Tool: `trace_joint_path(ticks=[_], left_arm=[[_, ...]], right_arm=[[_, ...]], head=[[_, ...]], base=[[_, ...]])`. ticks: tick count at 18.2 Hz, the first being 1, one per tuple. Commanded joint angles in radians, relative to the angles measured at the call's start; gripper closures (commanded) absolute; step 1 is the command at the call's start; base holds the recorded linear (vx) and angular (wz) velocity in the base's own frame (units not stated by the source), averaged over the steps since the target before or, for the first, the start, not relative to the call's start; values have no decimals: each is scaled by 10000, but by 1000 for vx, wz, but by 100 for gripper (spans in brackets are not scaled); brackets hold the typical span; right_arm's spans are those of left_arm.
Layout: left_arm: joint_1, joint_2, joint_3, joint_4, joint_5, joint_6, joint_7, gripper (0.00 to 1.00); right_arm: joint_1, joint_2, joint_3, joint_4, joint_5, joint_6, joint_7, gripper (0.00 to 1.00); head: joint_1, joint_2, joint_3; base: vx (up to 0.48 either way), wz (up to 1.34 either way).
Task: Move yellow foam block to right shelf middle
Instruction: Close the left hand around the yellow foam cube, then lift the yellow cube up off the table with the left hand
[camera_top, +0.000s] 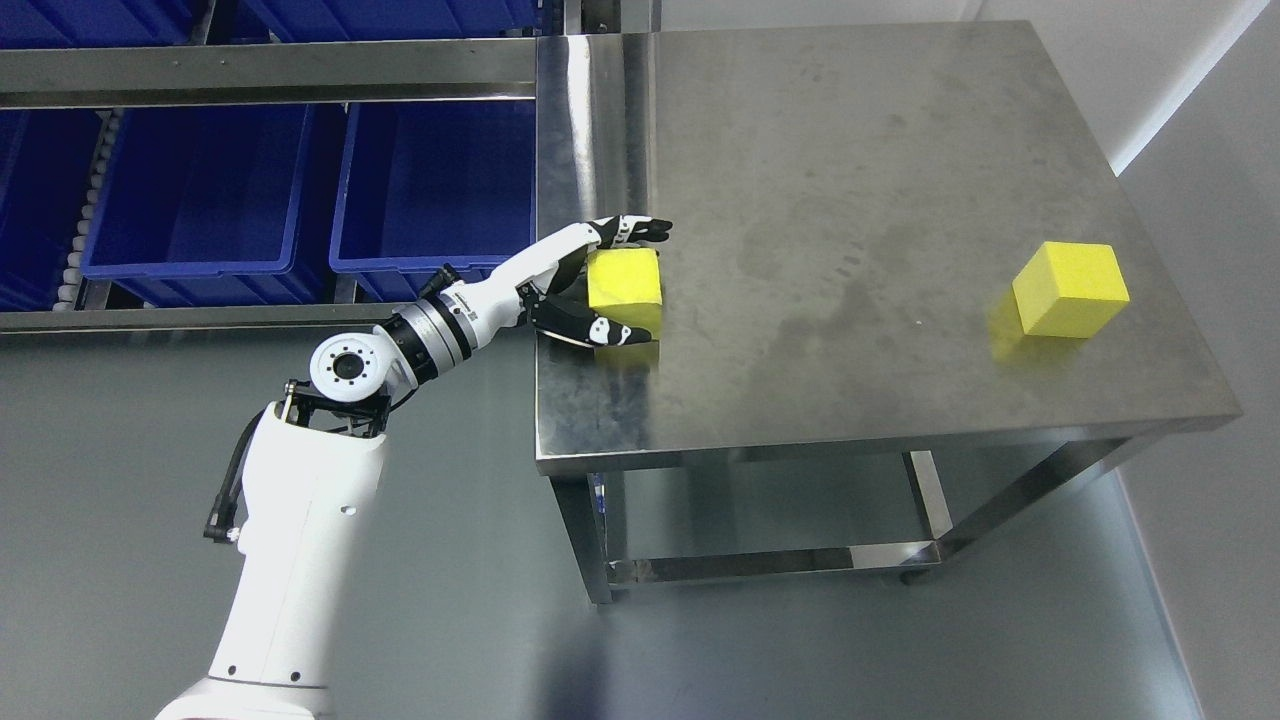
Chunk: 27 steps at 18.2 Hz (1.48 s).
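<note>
The yellow foam block (624, 277) sits near the left edge of the steel table (850, 200), bracketed by the left hand (590, 285): long fingers (630, 229) laid along its far side, thumb (600, 331) along its near side, spread wide w/ the block between them. Whether the pads are actually pressing the foam can't be told; contact at the palm side is hidden by the block itself. For a good grasp, fingers and thumb should be closed evenly on opposite faces, approx. mid-height, w/ light squeeze since foam probably deforms, and the block lifted straight up before any carry. A second yellow block (1070, 289) lies well apart, near the right edge; it should be left alone. The right arm isn't seen. Blue bins (200, 190) on the rack at left are cut off by the frame, and no right shelf is visible, so the drop spot can't be judged.
</note>
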Motion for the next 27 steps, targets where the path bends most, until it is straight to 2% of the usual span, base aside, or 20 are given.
trace_joint_path(ticks=[1, 4, 5, 9, 11, 13, 15, 16, 18, 27], left_arm=[[-271, -132, -378, 1557, -227, -88, -79, 38], [-271, -132, 509, 1527, -44, -805, -79, 63], [-286, -132, 725, 1451, 246, -1052, -79, 67], [-622, -132, 1752, 74, 2284, -1788, 181, 65], [-685, -132, 2335, -893, 3450, -2737, 640, 65], [-670, -132, 2933, -1539, 3669, -3383, 1313, 63], [-639, -132, 3150, -1786, 3669, -3784, 3286, 55], [-532, -132, 3212, -1984, 3654, -3846, 5225, 54], [-150, -132, 3197, -2169, 3623, -3801, 6497, 56], [1263, -132, 3871, -2308, 3623, -3800, 6502, 57]], right_arm=[[-16, -175, 0, -175, 0, -6, 7, 0], [-16, -175, 0, -175, 0, -6, 7, 0], [-31, -175, 0, -175, 0, -6, 7, 0], [-16, -175, 0, -175, 0, -6, 7, 0], [-16, -175, 0, -175, 0, -6, 7, 0], [-16, -175, 0, -175, 0, -6, 7, 0], [-16, -175, 0, -175, 0, -6, 7, 0], [-31, -175, 0, -175, 0, -6, 7, 0], [-16, -175, 0, -175, 0, -6, 7, 0], [-16, -175, 0, -175, 0, -6, 7, 0]], head=[[0, 0, 0], [0, 0, 0], [0, 0, 0], [0, 0, 0], [0, 0, 0], [0, 0, 0], [0, 0, 0], [0, 0, 0], [0, 0, 0], [0, 0, 0]], base=[[0, 0], [0, 38], [-2, 51], [-2, 8], [-3, -28], [0, 0], [1, 28], [2, 56], [-4, 63], [15, 190]])
